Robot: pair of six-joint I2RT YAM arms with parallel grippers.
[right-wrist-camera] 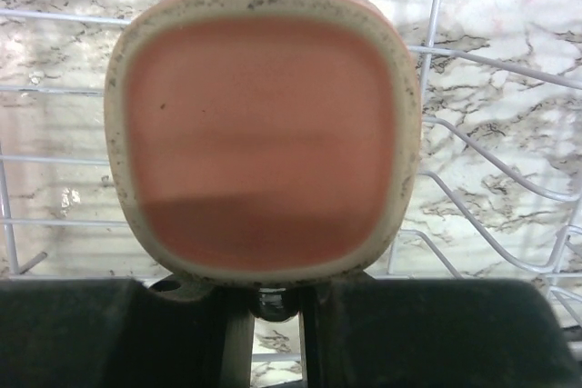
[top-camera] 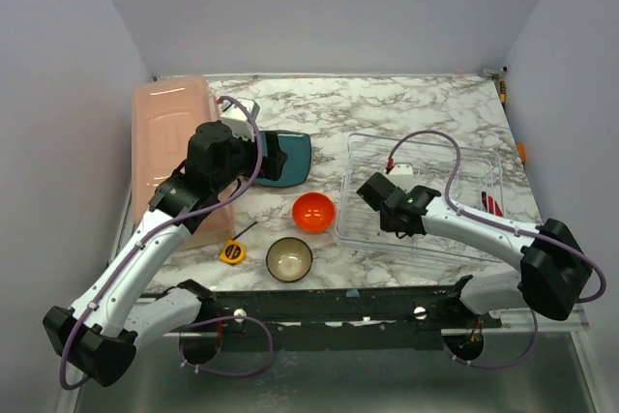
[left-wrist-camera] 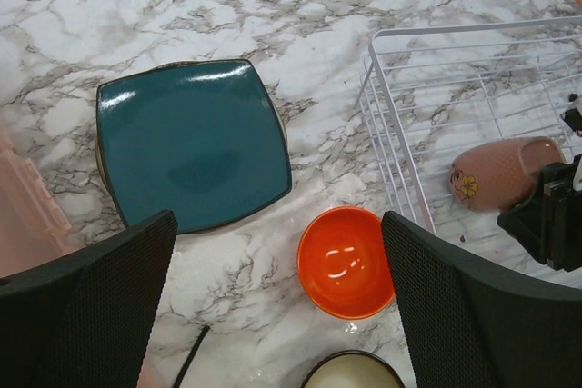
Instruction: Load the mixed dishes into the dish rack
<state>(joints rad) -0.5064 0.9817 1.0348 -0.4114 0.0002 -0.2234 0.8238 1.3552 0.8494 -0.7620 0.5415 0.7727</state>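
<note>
Got left jaws wide apart, hanging over teal plate (left-wrist-camera: 191,138) and orange bowl (left-wrist-camera: 346,261) on tabletop (left-wrist-camera: 300,6). Seeing mug (left-wrist-camera: 500,174) on its side inside dish rack (top-camera: 430,166), base facing right jaws. Can't tell if right jaws clamp it: narrow gap, just under base.

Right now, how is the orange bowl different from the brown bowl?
The orange bowl is glossy orange inside; the brown bowl is dark-rimmed with cream inside. The orange bowl sits closer to the dish rack; the brown bowl sits farther from it, beside the tape measure. Both stand upright and empty, outside the rack.
</note>
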